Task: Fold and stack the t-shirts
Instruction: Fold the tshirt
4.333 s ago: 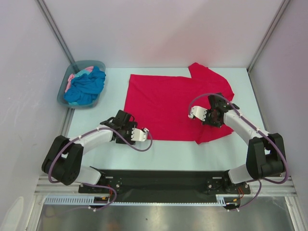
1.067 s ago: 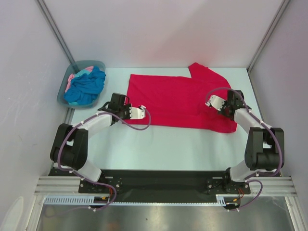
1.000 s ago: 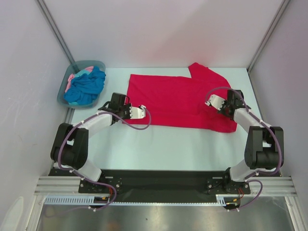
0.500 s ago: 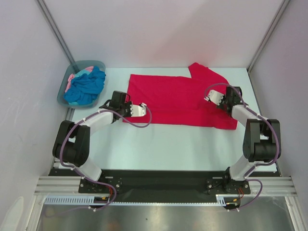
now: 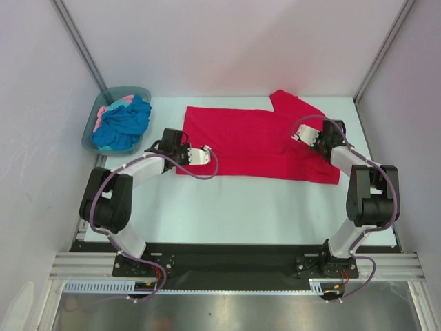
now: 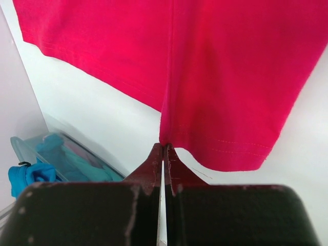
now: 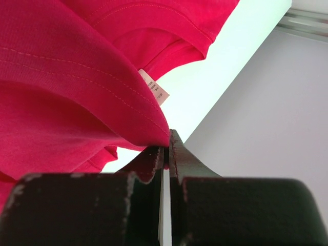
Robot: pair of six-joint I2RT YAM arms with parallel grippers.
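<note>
The crimson-red t-shirt [image 5: 255,141] lies spread across the back half of the table, with its near part doubled over. My left gripper [image 5: 178,154] is at its near left corner, shut on a fold of the hem [image 6: 165,137] in the left wrist view [image 6: 164,147]. My right gripper [image 5: 328,141] is at the shirt's right side, shut on a red fold [image 7: 128,110] in the right wrist view [image 7: 167,139], near the neck label [image 7: 154,87]. A turquoise-blue t-shirt [image 5: 125,124] and a pale pink one [image 5: 103,111] lie bunched in the tub.
The grey-teal plastic tub [image 5: 91,128] stands at the back left corner, also low on the left in the left wrist view [image 6: 77,160]. White walls and metal posts close in the table on three sides. Bare table [image 5: 241,207] lies between the shirt and the arm bases.
Both grippers have moved toward the back of the table, carrying the red shirt's near edge with them. The shirt now covers a shorter strip. The tub is unchanged.
</note>
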